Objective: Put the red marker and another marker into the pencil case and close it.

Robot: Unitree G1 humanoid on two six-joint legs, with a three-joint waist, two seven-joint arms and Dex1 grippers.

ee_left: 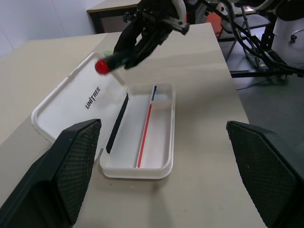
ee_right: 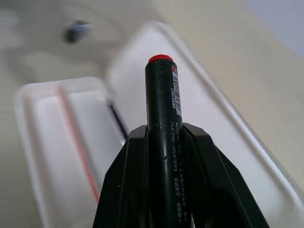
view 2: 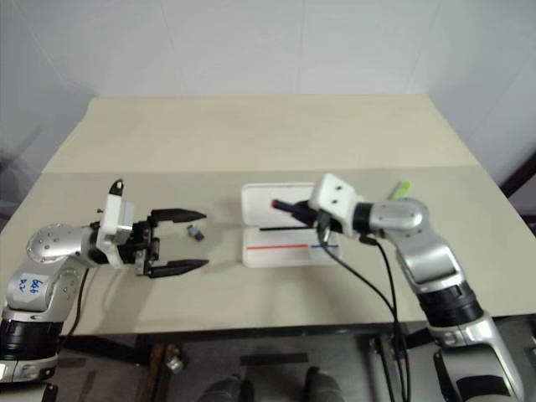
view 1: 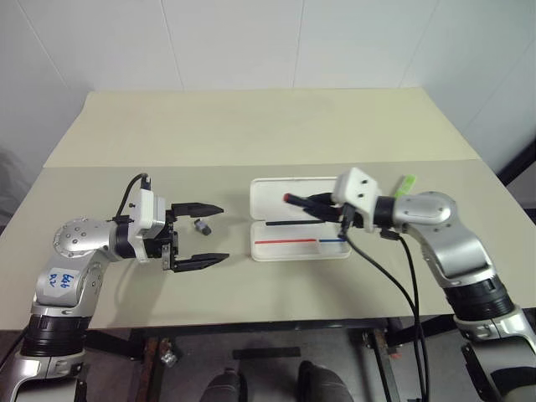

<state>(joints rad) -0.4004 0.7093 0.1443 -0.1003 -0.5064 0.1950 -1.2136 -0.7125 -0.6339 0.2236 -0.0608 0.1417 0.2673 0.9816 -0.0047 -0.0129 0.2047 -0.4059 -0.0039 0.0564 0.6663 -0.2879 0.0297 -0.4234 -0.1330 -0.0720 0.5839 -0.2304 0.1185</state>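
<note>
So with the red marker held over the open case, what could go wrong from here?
1. The right pincer grips the red marker above the pencil case's hinge; released there, it could land on the lid, not the tray.
2. The green highlighter lies behind the right arm, which might knock it.

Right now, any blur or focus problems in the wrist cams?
Right wrist view: red marker sharp in the right hand, pencil case behind it soft. Left wrist view: case and lettering crisp, the near fingers loom large.
</note>
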